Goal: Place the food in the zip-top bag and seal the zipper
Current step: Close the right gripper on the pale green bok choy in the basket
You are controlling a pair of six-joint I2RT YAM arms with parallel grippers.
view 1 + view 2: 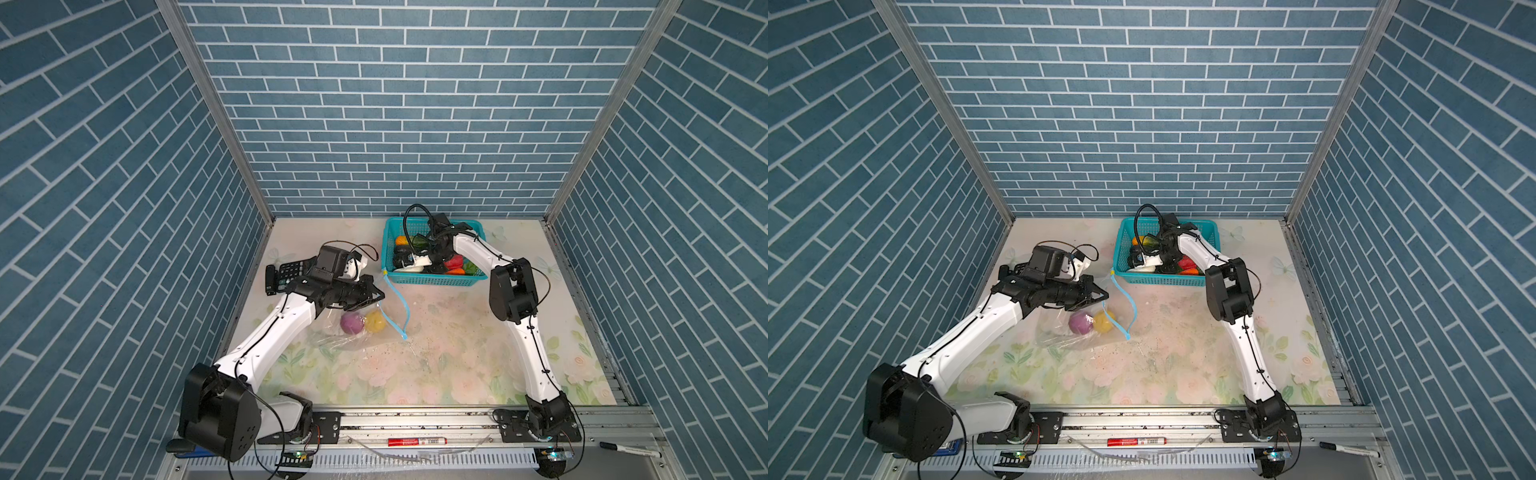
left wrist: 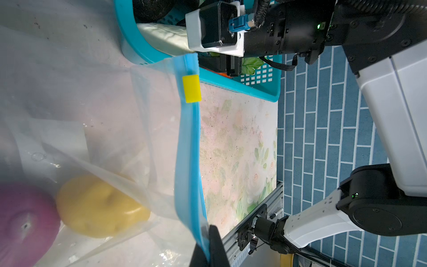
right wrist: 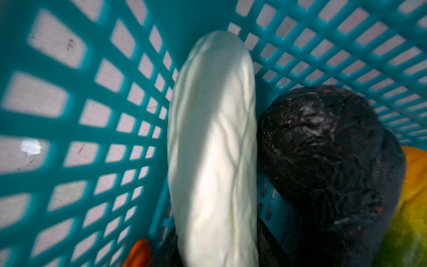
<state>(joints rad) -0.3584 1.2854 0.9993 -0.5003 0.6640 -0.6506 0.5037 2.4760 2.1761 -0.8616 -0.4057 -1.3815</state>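
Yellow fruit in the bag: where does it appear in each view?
Both top views: yellow fruit left of centre, inside the zip-top bag.
Left wrist: lower left of the picture.
Right wrist: not in it.
Shared landmark: purple onion beside it.

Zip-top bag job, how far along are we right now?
Done: the purple onion and yellow fruit sit inside the zip-top bag. In hand: the left fingers are shut on the bag's blue zipper, holding the mouth up, while the right fingers are down in the teal basket at a white ridged piece; grip unclear. Left: the basket's remaining food, then sliding the yellow slider to seal.
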